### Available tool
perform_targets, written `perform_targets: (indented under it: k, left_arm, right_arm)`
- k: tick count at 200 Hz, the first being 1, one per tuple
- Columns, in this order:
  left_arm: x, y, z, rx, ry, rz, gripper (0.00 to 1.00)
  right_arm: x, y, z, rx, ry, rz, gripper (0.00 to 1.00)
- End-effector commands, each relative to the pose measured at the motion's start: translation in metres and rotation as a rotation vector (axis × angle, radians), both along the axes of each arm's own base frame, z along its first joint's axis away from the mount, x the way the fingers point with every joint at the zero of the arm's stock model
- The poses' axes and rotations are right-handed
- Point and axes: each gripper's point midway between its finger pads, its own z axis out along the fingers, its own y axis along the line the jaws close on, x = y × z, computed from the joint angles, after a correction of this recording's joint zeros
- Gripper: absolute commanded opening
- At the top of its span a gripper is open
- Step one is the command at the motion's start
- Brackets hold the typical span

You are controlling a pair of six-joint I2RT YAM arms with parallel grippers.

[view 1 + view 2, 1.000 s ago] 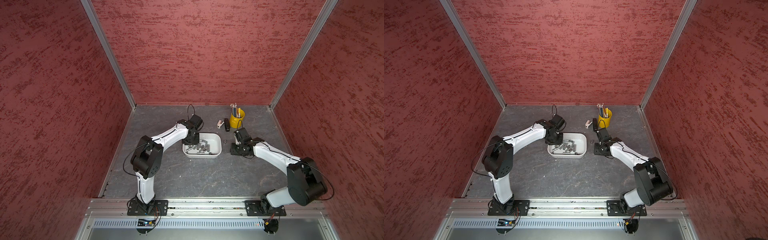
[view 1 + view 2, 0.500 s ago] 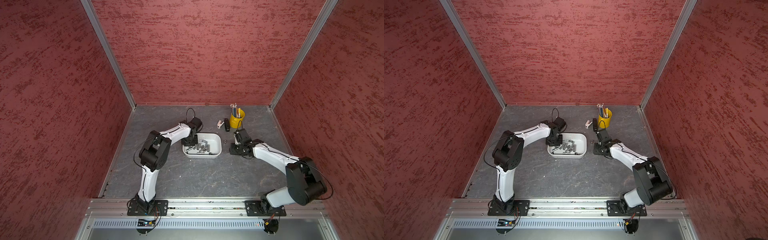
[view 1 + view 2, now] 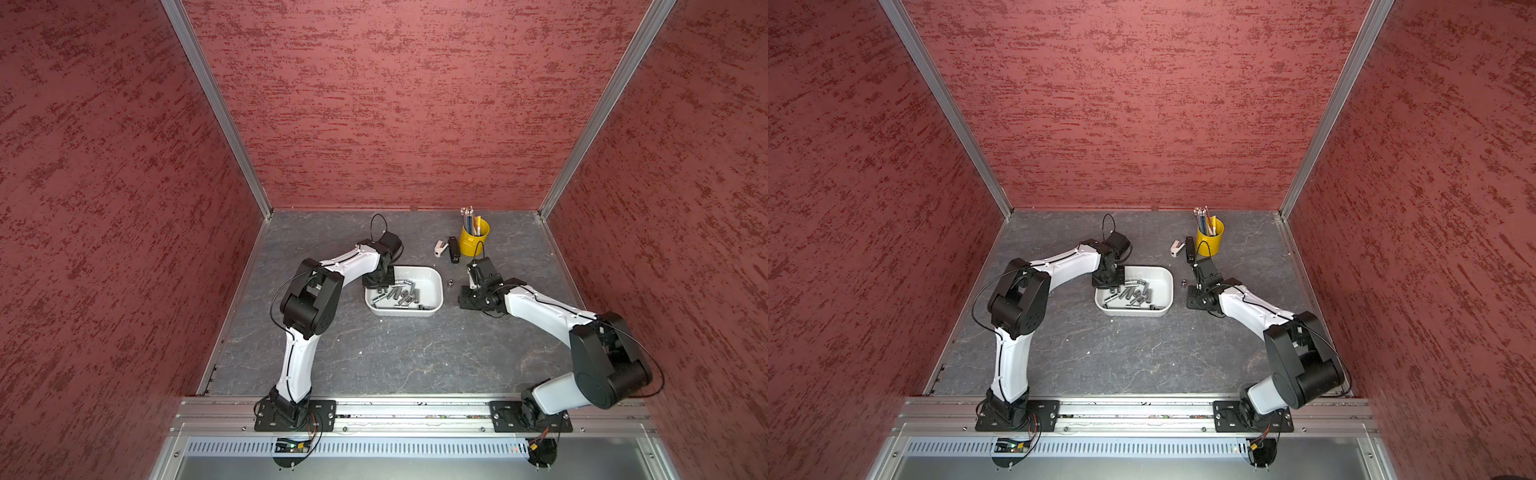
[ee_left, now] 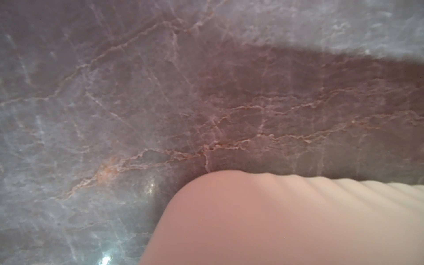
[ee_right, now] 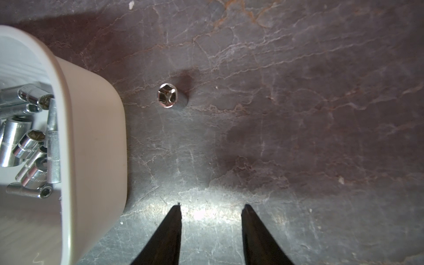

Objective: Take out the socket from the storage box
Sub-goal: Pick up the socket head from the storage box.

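Observation:
The storage box (image 3: 439, 286) (image 3: 1170, 286) is a shallow white tub at mid table with several chrome sockets (image 3: 399, 296) (image 5: 25, 142) lying inside. One socket (image 3: 449, 283) (image 3: 1183, 282) (image 5: 168, 98) stands upright on the table just right of the box. My left gripper (image 3: 378, 281) (image 3: 1108, 281) is down at the box's far left corner; its fingers are hidden, and the left wrist view shows only the box's outer wall (image 4: 275, 218) and the table. My right gripper (image 5: 212, 207) (image 3: 473, 279) is low over the table right of the box, open and empty, short of the standing socket.
A yellow pencil bucket (image 3: 475, 235) stands at the back right, with a black stapler (image 3: 454, 249) and a small pale item (image 3: 439, 248) beside it. Red walls close in the table on three sides.
My left arm's elbow has swung in towards the box while its gripper stayed at the box's left end. The right arm has barely moved.

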Motion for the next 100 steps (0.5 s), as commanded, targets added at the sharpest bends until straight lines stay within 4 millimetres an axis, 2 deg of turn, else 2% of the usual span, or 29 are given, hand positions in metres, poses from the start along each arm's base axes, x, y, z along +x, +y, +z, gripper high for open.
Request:
perform_targets:
  k: [1,29,62,85,90,100]
  left_arm:
    - [-0.004,0.005,-0.021,0.0,0.034,0.005,0.15]
    - [-0.002,0.004,0.005,-0.024,-0.004,-0.002,0.09]
    - [-0.002,-0.002,0.052,-0.076,-0.066,-0.017,0.04]
    - [-0.008,0.001,0.078,-0.09,-0.099,-0.021,0.01]
    - [-0.011,0.003,0.082,-0.092,-0.101,-0.021,0.01]
    - [-0.016,0.007,0.091,-0.098,-0.113,-0.017,0.0]
  right_arm:
    - [0.001,0.001,-0.004,0.005,-0.009,0.0,0.44]
    - [0.001,0.0,-0.003,0.009,-0.021,-0.003,0.43]
    - [-0.001,-0.003,-0.003,0.01,-0.037,-0.02,0.42]
    - [-0.003,-0.006,-0.005,0.006,-0.042,-0.03,0.42]
    - [-0.002,-0.005,0.003,0.017,-0.067,-0.029,0.42]
    - [-0.003,-0.005,0.003,0.017,-0.066,-0.032,0.43]
